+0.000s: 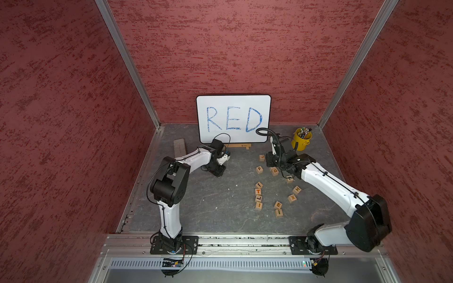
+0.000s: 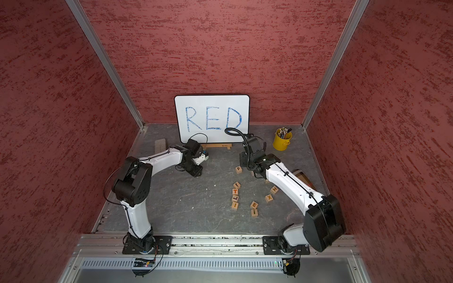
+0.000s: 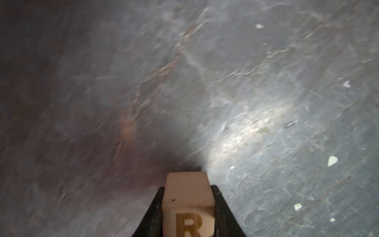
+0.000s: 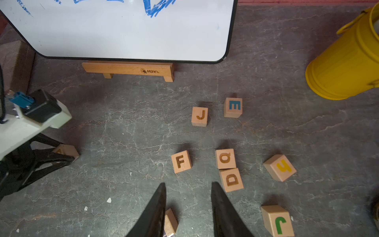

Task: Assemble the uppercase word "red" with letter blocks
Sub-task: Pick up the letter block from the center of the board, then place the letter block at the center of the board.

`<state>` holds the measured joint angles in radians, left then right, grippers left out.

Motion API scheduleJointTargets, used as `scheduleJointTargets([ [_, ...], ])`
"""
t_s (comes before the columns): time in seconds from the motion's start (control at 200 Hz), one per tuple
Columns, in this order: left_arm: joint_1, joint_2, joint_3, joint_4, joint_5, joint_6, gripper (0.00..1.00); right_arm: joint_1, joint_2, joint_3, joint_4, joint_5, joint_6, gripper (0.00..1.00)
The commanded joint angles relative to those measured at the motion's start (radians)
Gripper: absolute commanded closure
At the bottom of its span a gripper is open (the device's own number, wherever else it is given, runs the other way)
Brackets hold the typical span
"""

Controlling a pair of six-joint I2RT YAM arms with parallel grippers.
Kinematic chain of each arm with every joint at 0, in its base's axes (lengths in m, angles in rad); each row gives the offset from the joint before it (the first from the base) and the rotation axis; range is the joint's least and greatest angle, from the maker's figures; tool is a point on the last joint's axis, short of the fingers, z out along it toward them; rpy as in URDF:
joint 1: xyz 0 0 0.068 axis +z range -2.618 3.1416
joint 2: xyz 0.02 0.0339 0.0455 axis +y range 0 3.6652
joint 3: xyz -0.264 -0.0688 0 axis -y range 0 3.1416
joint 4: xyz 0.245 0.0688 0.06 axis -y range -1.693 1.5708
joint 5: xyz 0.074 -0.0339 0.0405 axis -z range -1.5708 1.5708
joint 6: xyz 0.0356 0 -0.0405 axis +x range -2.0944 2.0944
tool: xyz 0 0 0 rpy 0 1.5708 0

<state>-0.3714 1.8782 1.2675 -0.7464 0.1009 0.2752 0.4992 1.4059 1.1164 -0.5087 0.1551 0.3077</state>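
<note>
Light wood shows between the black jaws of the left hand (image 3: 188, 187): it is clamped on the R block (image 3: 188, 205), letter towards the wrist camera, over the grey stone-patterned worktop (image 3: 266, 82), left of the middle and in front of the lower left corner of the whiteboard (image 1: 233, 103); whether the block touches the worktop cannot be told, as that wrist view is blurred; the whiteboard leans on the back wall on a small wooden stand (image 4: 129, 68), with RED written on it in blue; right of the middle lie the loose blocks; in both top views a column of four (image 1: 257, 191), reading i, T, L, i, runs towards the front, with the F block (image 1: 259, 169) farther back; in a top view the J block (image 1: 262, 157) sits behind that; the E block (image 1: 278, 204) lies flat towards the front, just beside a block with a green i (image 1: 279, 212), well apart from both hands; the right hand (image 4: 187, 184) hangs above the worktop, its jaws parted by a narrow gap with nothing between them; the D block (image 4: 231, 180) lies just beside one of its fingers, touching a like block (image 4: 225, 158) whose letter cannot be read for sure; farther right lie the X block (image 1: 292, 198) and the M block (image 1: 296, 189); the yellow bucket (image 1: 301, 142) of pens stands in the back right corner.
</note>
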Motion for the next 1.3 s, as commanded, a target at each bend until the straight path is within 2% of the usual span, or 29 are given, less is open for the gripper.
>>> scheduleJointTargets([
  [0.0, 0.045, -0.069, -0.022, -0.019, -0.046, -0.075, 0.76, -0.009, 0.004, -0.007, 0.048, -0.018, -0.009, 0.61],
  [0.135, 0.094, -0.128, -0.064, -0.003, -0.085, -0.094, 0.75, -0.01, 0.021, -0.006, 0.063, -0.031, -0.012, 0.61],
  [0.371, 0.174, -0.175, -0.125, 0.02, -0.04, -0.131, 0.75, -0.012, 0.036, -0.009, 0.081, -0.051, -0.009, 0.62],
  [0.521, 0.176, -0.199, -0.164, 0.044, -0.058, -0.128, 0.68, -0.011, 0.036, -0.012, 0.079, -0.049, -0.008, 0.62],
  [1.092, 0.177, -0.215, -0.268, 0.129, -0.08, -0.122, 0.64, -0.011, 0.025, -0.038, 0.082, -0.049, -0.002, 0.62],
  [1.293, 0.177, -0.201, -0.27, 0.13, -0.081, -0.117, 0.57, -0.011, 0.016, -0.047, 0.08, -0.048, -0.001, 0.62],
])
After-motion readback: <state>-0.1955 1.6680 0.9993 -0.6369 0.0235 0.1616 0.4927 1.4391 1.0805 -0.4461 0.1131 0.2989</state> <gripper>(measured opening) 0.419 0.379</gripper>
